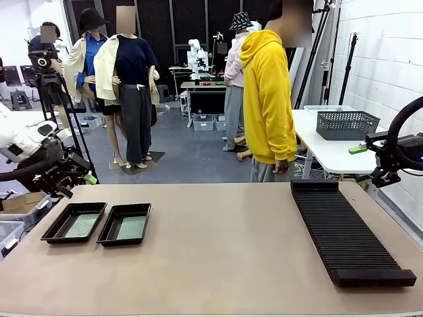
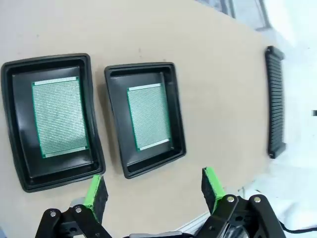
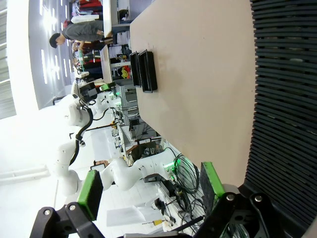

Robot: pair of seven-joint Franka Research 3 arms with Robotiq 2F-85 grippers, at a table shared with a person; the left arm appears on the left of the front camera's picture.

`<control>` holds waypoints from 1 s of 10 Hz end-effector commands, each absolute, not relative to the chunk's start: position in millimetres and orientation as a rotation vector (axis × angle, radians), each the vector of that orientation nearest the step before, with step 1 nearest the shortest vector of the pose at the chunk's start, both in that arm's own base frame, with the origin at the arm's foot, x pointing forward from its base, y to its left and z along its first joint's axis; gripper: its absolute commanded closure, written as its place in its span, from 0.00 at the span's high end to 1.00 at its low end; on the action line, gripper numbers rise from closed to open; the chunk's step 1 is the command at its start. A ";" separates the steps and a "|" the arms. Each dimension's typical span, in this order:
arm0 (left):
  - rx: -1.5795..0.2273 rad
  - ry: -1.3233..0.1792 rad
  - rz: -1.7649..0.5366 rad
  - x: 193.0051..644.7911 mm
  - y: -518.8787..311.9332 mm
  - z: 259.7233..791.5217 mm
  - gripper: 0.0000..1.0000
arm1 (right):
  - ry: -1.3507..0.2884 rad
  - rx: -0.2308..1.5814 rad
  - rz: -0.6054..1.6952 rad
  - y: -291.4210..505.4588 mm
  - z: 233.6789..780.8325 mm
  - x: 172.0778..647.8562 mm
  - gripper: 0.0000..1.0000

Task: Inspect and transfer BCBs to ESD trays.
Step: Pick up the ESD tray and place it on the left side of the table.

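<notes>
Two glossy black ESD trays (image 1: 55,239) (image 1: 111,242) lie side by side at the table's left. A green BCB lies flat in each: one (image 1: 82,226) in the left tray, one (image 1: 131,228) in the right. The left wrist view looks down on both trays (image 2: 6,124) (image 2: 115,124) and their boards (image 2: 59,116) (image 2: 148,116). My left gripper (image 2: 153,191) is open and holds nothing, raised above the near side of the trays; it hangs off the table's left edge (image 1: 76,175) in the front view. My right gripper (image 3: 151,191) is open and holds nothing, hovering at the far right (image 1: 373,162).
A long black ribbed rack (image 1: 347,228) lies along the table's right side, under the right gripper's view (image 3: 287,99). A person in a yellow hoodie (image 1: 268,99) stands at the far edge. A grey mesh basket (image 1: 347,123) sits on a white table behind.
</notes>
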State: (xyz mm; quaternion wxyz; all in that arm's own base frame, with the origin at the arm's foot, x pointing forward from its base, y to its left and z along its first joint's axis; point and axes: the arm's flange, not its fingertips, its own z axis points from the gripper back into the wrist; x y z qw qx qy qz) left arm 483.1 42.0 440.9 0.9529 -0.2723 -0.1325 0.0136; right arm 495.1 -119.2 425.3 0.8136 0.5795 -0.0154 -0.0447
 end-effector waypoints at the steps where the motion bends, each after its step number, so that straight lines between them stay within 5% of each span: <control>1: -0.482 -0.271 0.015 485.4 31.2 444.1 1.00 | -0.032 1.237 -0.096 -118.5 426.5 495.0 1.00; 10: -0.482 -0.271 0.015 485.4 31.2 444.1 1.00 | -0.032 1.237 -0.096 -118.5 426.5 495.0 1.00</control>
